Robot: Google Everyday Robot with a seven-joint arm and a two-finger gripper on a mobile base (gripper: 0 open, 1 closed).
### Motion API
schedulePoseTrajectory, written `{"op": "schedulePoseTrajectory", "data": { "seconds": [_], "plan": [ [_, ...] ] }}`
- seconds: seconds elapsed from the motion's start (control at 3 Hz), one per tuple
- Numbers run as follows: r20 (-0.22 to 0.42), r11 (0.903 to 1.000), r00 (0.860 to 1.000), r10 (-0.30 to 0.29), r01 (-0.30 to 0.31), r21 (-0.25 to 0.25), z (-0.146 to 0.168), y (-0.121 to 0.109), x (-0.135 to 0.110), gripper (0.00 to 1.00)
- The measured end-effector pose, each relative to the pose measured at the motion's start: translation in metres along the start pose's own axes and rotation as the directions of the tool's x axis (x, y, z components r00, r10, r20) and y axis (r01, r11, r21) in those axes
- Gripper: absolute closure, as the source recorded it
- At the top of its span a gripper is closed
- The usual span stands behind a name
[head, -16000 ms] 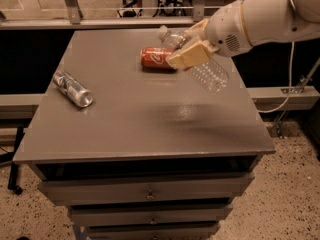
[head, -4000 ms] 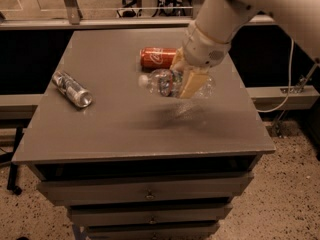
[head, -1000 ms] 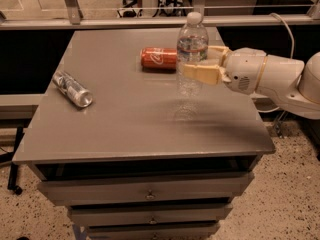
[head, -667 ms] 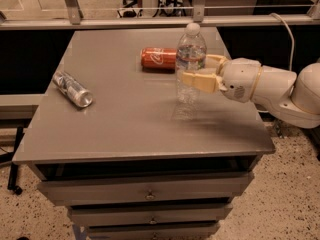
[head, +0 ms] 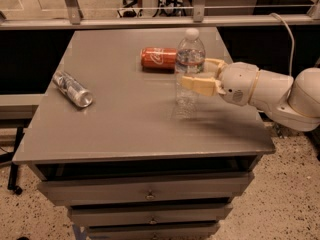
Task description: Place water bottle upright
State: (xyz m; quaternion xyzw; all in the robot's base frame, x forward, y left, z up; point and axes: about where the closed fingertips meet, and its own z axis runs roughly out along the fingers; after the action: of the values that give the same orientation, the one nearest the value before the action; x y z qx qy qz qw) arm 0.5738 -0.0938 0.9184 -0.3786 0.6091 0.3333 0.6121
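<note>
The water bottle (head: 188, 96) is clear with a white cap and stands upright on the grey table (head: 125, 126), right of the middle. My gripper (head: 193, 73) reaches in from the right at the bottle's mid height. Its near finger (head: 197, 83) lies across the front of the bottle and the far finger (head: 215, 63) goes behind it, and the jaws are opening to let go of the bottle. The bottle's base is at the table top.
A red soda can (head: 158, 58) lies on its side just behind the bottle. A slim silver can (head: 72, 89) lies at the left. The table's right edge (head: 260, 129) is close to my arm. Drawers (head: 150, 194) sit below and a metal rail (head: 150, 21) runs behind.
The bottle, until now held upright in my gripper, has come down and slightly towards the front until its base meets the table. Both cans have stayed put.
</note>
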Motion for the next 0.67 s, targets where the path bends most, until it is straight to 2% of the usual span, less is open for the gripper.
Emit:
{"op": "schedulePoseTrajectory", "data": {
  "seconds": [0.67],
  "plan": [
    [-0.002,0.9999,1.000,0.003,-0.004,-0.012,0.0023,0.0011,0.0056,0.40]
  ]
}}
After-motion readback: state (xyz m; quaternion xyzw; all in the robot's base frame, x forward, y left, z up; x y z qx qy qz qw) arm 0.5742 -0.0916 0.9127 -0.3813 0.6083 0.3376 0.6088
